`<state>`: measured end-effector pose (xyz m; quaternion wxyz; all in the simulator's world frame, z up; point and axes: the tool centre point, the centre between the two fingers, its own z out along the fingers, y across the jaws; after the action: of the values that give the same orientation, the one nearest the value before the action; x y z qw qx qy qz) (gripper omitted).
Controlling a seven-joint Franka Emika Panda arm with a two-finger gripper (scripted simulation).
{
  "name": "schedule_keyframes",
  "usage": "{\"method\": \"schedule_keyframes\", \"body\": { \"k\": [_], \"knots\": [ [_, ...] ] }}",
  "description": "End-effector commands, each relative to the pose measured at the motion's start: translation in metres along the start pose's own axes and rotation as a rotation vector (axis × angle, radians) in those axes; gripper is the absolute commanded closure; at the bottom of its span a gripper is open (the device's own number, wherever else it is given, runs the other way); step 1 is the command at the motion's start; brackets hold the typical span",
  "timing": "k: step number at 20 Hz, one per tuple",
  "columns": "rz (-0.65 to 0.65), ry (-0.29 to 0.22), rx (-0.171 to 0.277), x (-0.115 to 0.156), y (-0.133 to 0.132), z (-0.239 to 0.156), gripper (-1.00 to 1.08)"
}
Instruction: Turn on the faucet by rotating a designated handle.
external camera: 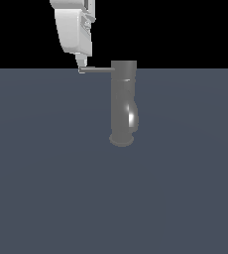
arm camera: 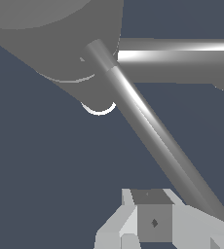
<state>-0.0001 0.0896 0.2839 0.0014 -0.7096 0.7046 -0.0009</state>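
White blocky fingers (arm camera: 154, 221) fill the bottom edge of the wrist view, nearest the lens, with the free end of the handle (arm camera: 158, 141) lying just beside them. Whether they are spread or closed cannot be told from either picture; only one pale tip shows clearly in the exterior view, at the handle's outer end (external camera: 81, 70).

That contact point is the relation that matters. In the exterior view the handle runs horizontally from the top of the faucet (external camera: 123, 104) toward the frame's left, and the gripper (external camera: 80, 65) comes down from the upper left onto the far tip, apparently touching it. A sideways push there should swing the bar about the cylinder's upright axis, judging by the layout.

The faucet stands upright near the centre of the frame on a flat slate-blue worktop (external camera: 46, 198). It is smooth grey metal: flat-topped cylinder, wider round foot, and a glossy bulging spout. The handle is a slim straight bar with a bright highlight along its length.
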Motion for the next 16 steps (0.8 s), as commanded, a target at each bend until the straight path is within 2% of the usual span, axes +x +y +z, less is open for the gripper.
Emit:
{"method": "schedule_keyframes", "body": {
  "k": [1, 16],
  "knots": [
    [0.0, 0.002, 0.0, 0.0, 0.0, 0.0, 1.08],
    [0.0, 0.001, -0.002, 0.041, 0.039, 0.0, 1.08]
  ]
}}
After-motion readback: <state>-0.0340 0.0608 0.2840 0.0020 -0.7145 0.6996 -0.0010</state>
